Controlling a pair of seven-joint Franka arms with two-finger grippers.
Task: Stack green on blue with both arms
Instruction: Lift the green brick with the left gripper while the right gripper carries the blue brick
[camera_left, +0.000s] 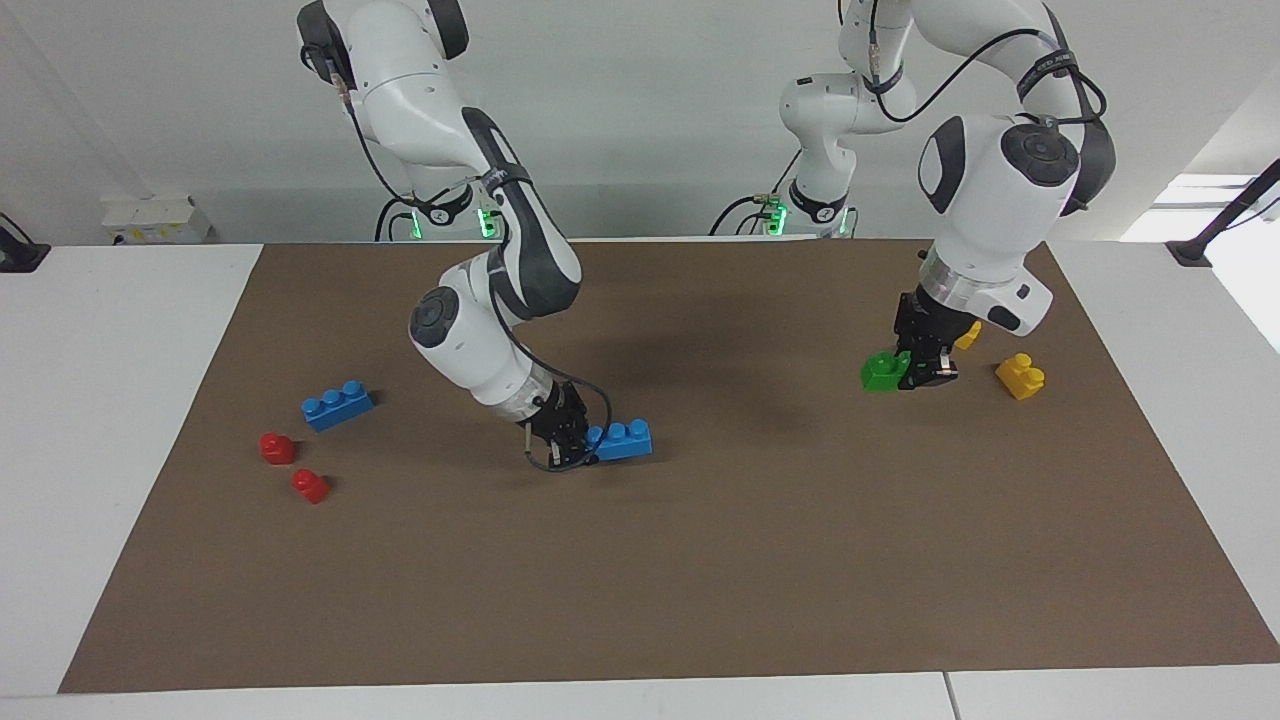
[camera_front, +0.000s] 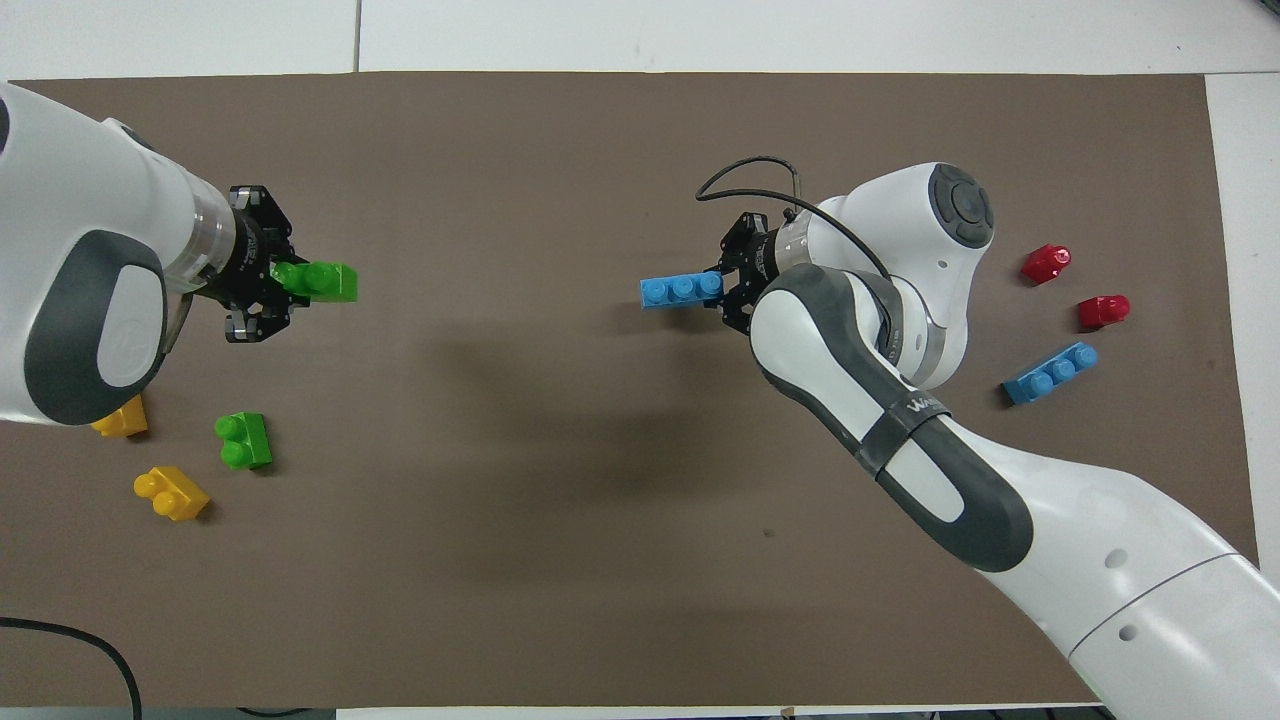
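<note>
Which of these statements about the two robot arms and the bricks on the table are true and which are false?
1. The left gripper holds a green brick. True.
2. The right gripper holds a red brick. False: it holds a blue brick.
3. The green and blue bricks are already stacked. False: they are apart, each in its own gripper.
4. A second blue brick lies on the mat near two red bricks. True.
5. Three yellow bricks lie on the mat. False: two yellow bricks show.

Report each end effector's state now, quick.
Left end effector: shut on the green brick, held up over the mat.
Right end effector: shut on the blue brick, over the mat's middle.
</note>
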